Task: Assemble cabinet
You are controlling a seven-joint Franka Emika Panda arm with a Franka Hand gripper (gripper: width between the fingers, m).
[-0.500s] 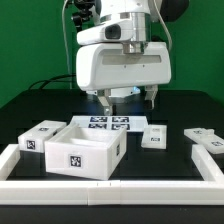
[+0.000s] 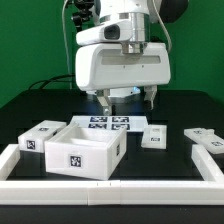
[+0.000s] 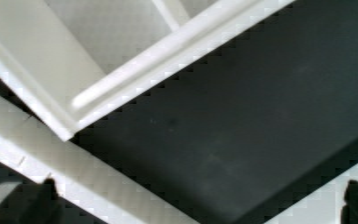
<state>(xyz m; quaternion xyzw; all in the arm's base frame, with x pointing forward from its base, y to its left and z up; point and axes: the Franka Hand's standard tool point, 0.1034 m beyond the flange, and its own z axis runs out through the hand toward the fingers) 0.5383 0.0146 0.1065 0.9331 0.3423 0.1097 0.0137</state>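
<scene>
The cabinet's open box body [image 2: 82,150] lies at the front on the exterior view's left, with a tag on its front wall. A flat white tagged block [image 2: 40,134] lies against its left side. A small tagged block [image 2: 155,137] and another block [image 2: 205,138] lie to the exterior view's right. My gripper [image 2: 128,100] hangs above the table beside the box body, with its fingers [image 2: 105,101] spread apart and nothing between them. In the wrist view the gripper [image 3: 194,205] is open over black table, with white slanted part edges [image 3: 158,65] beyond it; I cannot tell which part they belong to.
The marker board [image 2: 110,124] lies flat on the black table behind the gripper. Low white border rails [image 2: 110,190] run along the front and both sides. Green wall stands behind the arm.
</scene>
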